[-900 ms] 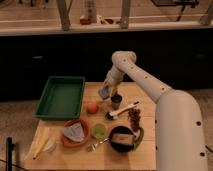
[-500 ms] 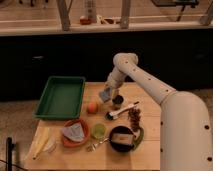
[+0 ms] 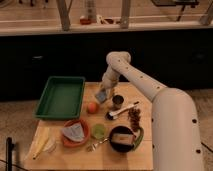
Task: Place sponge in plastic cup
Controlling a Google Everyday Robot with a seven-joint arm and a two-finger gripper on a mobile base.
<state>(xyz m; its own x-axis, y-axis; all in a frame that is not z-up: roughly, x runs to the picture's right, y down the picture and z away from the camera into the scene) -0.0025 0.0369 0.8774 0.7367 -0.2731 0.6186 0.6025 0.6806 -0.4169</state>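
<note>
Wooden table (image 3: 120,161) carries green tray (image 3: 61,97), orange bowl (image 3: 85,131), black bowl (image 3: 113,143); pincer (image 3: 103,94) hovers above

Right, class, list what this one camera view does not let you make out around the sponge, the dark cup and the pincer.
1. Camera view: the pincer sits just left of the dark cup; the wrist above it hides whether it grips the bluish sponge.
2. Camera view: the dark cup's inside, hidden by its own wall.
3. Camera view: what lies in the black bowl, too small to name.

Pincer (image 3: 103,94) between orange (image 3: 92,107) and dark cup (image 3: 118,101) — close quarters
</note>
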